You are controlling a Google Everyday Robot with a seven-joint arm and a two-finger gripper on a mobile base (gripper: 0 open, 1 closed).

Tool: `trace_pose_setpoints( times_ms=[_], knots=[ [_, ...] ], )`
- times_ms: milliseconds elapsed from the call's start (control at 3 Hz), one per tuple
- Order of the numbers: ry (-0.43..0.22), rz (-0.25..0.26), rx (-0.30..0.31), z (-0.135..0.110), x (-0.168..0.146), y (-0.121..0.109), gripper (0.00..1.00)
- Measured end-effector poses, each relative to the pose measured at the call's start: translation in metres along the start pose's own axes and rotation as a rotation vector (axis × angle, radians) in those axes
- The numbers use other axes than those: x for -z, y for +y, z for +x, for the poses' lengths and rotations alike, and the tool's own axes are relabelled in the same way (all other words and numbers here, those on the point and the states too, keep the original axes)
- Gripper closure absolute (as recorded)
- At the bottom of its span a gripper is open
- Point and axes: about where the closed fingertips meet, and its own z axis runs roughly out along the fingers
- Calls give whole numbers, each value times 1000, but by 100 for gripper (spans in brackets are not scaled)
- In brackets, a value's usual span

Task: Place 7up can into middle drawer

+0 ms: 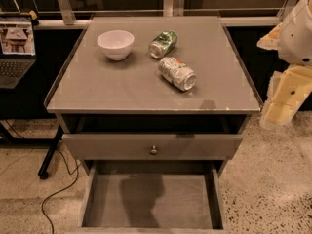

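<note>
The 7up can (176,73), silver-white and crumpled with small green and red marks, lies on its side near the middle of the grey cabinet top (122,89). The middle drawer (151,201) is pulled wide open at the bottom of the view, and only its flat grey bottom shows inside. My gripper (286,95), a cream-coloured part under the white arm, hangs off the cabinet's right side. It is beside the top's right edge, well to the right of the can and holding nothing visible.
A smoother green can (163,44) lies behind the 7up can, and a white bowl (115,44) stands at the back left. A drawer with a brass knob (153,150) sits slightly open above the wide one. A laptop (17,48) is at the far left, and cables lie on the floor.
</note>
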Motion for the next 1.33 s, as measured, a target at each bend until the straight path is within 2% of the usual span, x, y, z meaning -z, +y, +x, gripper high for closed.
trace_pose_setpoints(
  times_ms=[333,667,1000,1333],
  knots=[
    [-72,38,-142,2,-1,-9,0],
    [-103,44,-329,0,-6,-25,0],
    [-120,23,-512,-4,-13,-37,0],
    [-139,-20,-687,-8,-23,-46,0]
  ],
)
